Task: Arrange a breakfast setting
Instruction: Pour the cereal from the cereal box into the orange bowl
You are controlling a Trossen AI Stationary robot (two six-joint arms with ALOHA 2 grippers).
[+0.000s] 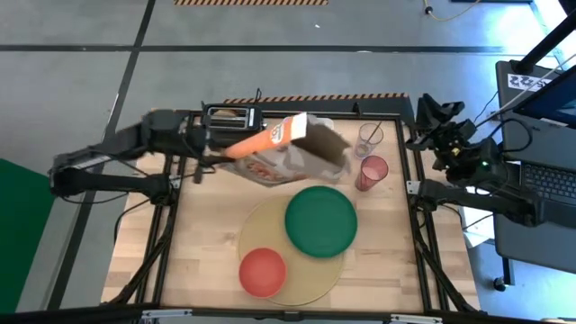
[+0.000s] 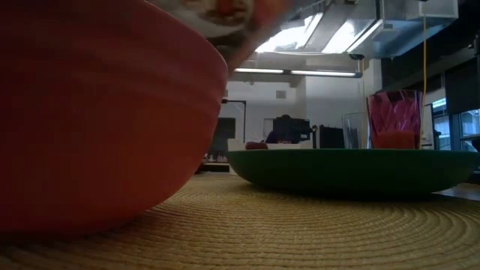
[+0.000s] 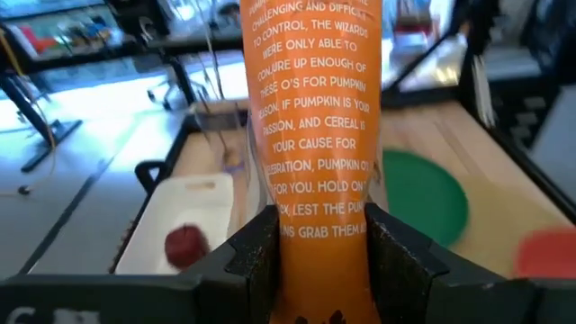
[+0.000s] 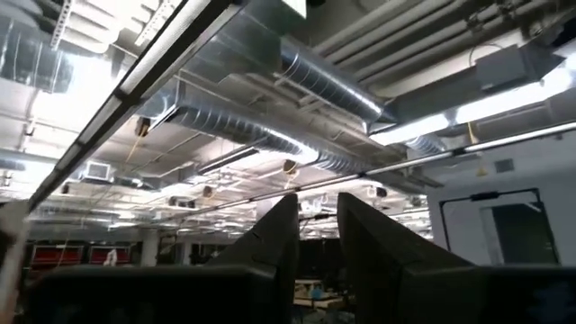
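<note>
Nearest the table's front edge, the smaller red bowl (image 1: 262, 271) is sitting on the near-left part of the large round tan woven mat (image 1: 297, 286); in the low view the bowl (image 2: 97, 112) is filling the foreground w/ the mat (image 2: 300, 232) under it. The round green plate (image 1: 320, 220) is lying on the mat's far-right part, apart from the bowl.

Farther back, the translucent pink cup (image 1: 372, 172) is standing upright just beyond the plate's far-right rim, w/ a clear glass tumbler (image 1: 369, 137) behind it. The left gripper (image 3: 321, 238) is holding the orange cereal box (image 1: 270, 137) above the table's far-centre, box tilted, fingers (image 3: 255, 252) clamped on both broad faces. Below the box, per the left wrist view, the small red apple (image 3: 184, 245) is resting on the white rectangular tray (image 3: 193, 200). The black toaster (image 1: 229, 114) is sitting at the far edge, left of centre.

Right gripper (image 4: 317, 243) is parked off the table's right side, pointing up at the ceiling; jaws are standing slightly apart, holding nothing.
</note>
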